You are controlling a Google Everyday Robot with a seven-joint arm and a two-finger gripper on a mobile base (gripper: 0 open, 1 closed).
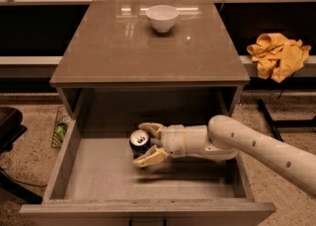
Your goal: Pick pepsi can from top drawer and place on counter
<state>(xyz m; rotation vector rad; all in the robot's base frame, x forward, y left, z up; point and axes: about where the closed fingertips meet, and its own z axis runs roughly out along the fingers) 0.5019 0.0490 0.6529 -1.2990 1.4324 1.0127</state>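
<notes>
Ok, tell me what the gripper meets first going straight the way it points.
The pepsi can: it stands between the gripper's open fingers in the top drawer, probably right ahead of the palm.
</notes>
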